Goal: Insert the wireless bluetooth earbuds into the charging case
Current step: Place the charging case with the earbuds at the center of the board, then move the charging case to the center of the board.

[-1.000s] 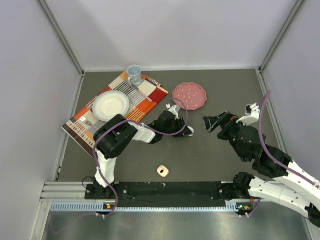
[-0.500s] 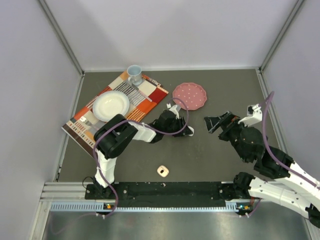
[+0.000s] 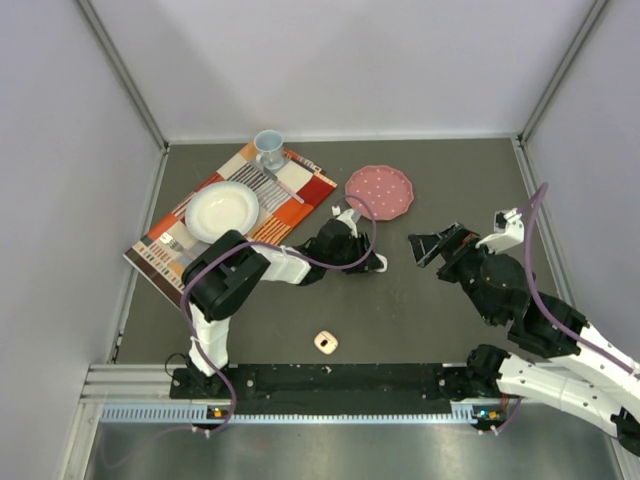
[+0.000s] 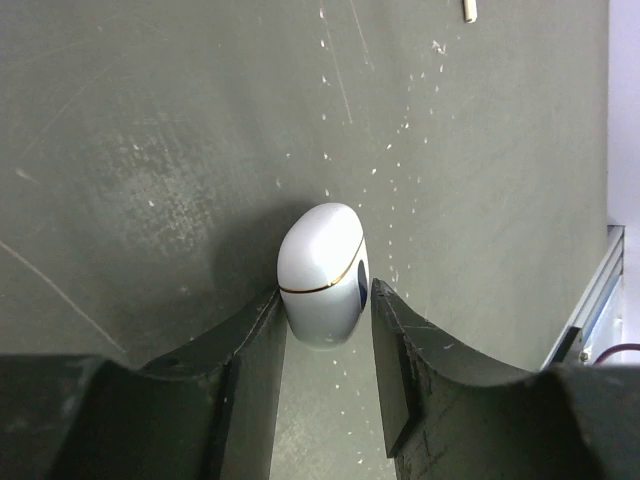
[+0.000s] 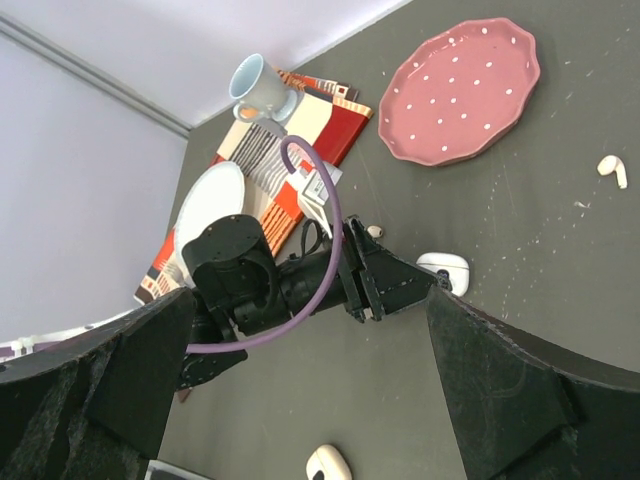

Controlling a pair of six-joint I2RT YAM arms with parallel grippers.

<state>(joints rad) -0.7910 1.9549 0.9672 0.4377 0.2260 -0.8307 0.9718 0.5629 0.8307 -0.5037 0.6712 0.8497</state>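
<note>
A closed white charging case [image 4: 322, 275] with a gold seam lies on the dark table. My left gripper [image 4: 325, 295] is opening around its near end, with a fingertip at each side. The top view shows the case [image 3: 378, 263] at the tip of the left gripper [image 3: 366, 258]. My right gripper [image 3: 425, 243] is open and empty, hovering to the right of it. The right wrist view shows one pale earbud [image 5: 611, 170] right of the pink plate and another [image 5: 375, 231] beside the left arm. A second small case [image 3: 325, 343] lies near the front edge.
A pink dotted plate [image 3: 379, 191] sits behind the case. A striped placemat [image 3: 300, 185] at the back left carries a white bowl [image 3: 221, 210] and a pale blue cup [image 3: 268, 148]. Grey walls enclose the table.
The right arm has shifted slightly to the right. The left gripper and the white case have stayed in place.
</note>
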